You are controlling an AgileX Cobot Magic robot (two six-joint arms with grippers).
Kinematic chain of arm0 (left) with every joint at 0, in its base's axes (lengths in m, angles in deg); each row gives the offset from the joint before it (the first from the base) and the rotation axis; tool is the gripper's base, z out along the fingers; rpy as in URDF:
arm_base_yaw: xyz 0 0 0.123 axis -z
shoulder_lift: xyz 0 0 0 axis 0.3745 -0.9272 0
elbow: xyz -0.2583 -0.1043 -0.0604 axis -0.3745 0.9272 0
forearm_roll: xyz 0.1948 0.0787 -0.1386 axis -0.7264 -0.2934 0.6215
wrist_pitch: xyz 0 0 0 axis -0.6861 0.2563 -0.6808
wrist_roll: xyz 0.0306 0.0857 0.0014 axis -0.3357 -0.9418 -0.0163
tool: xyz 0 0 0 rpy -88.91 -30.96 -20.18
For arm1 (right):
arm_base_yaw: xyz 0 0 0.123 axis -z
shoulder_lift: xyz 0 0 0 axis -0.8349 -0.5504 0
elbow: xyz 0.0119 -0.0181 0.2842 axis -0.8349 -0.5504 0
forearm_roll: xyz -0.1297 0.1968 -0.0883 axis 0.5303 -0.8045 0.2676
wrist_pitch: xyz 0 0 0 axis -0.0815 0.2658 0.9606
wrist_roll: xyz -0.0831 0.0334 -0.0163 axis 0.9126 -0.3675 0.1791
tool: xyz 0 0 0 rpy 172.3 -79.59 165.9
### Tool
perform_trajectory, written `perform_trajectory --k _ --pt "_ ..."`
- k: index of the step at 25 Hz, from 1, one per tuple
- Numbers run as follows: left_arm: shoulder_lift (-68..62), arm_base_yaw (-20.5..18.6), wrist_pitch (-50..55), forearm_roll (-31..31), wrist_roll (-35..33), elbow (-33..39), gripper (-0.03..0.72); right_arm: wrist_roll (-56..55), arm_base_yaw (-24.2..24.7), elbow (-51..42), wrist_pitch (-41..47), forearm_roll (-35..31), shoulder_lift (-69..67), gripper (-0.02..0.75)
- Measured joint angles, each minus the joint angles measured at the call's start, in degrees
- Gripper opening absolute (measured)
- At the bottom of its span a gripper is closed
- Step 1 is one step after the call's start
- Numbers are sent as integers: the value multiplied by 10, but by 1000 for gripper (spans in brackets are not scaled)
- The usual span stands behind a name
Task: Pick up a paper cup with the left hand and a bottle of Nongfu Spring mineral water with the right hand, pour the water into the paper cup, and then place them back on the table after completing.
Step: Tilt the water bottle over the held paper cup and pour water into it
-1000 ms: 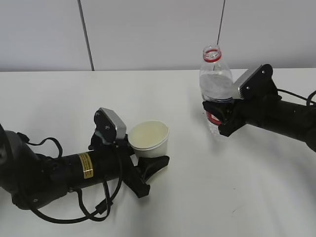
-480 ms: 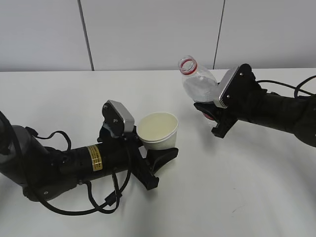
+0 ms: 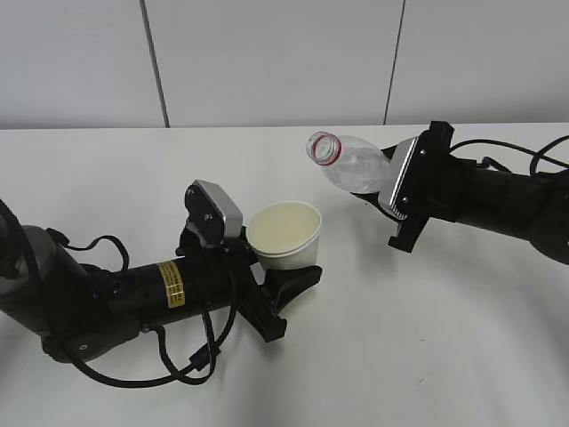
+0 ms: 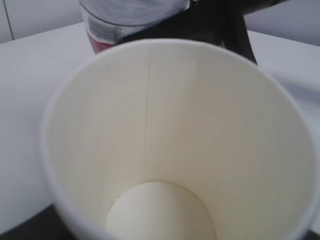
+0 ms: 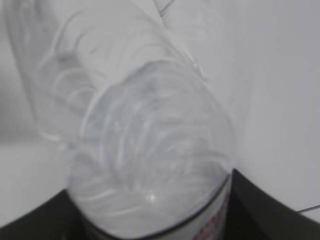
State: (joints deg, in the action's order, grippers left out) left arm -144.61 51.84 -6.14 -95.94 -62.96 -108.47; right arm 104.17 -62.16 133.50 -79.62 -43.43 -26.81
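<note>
My left gripper [image 3: 283, 267] is shut on a white paper cup [image 3: 284, 234], held just above the white table [image 3: 444, 338], mouth up and tilted slightly left. In the left wrist view the cup [image 4: 200, 125] fills the frame and its inside looks dry. My right gripper [image 3: 388, 206] is shut on a clear water bottle [image 3: 351, 165] with a red neck ring and no cap. The bottle is tipped left, its mouth up and to the right of the cup's rim. No water shows leaving it. The bottle [image 5: 145, 145] fills the right wrist view.
A pale panelled wall [image 3: 267, 62] runs behind the table's far edge. The left arm's cables [image 3: 169, 378] loop over the table at front left. The right arm's cable [image 3: 498, 147] trails along the far right.
The right gripper has tipped the bottle further left and lowered its mouth toward the cup. A second ago the bottle was upright and the cup lower and further left; the cup is now still.
</note>
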Motion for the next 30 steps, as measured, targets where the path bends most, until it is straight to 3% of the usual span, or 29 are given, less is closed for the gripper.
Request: perform_trajectory --k 30 --pt "0 8 0 3 0 -2 405 270 -1 0 4 -60 27 377"
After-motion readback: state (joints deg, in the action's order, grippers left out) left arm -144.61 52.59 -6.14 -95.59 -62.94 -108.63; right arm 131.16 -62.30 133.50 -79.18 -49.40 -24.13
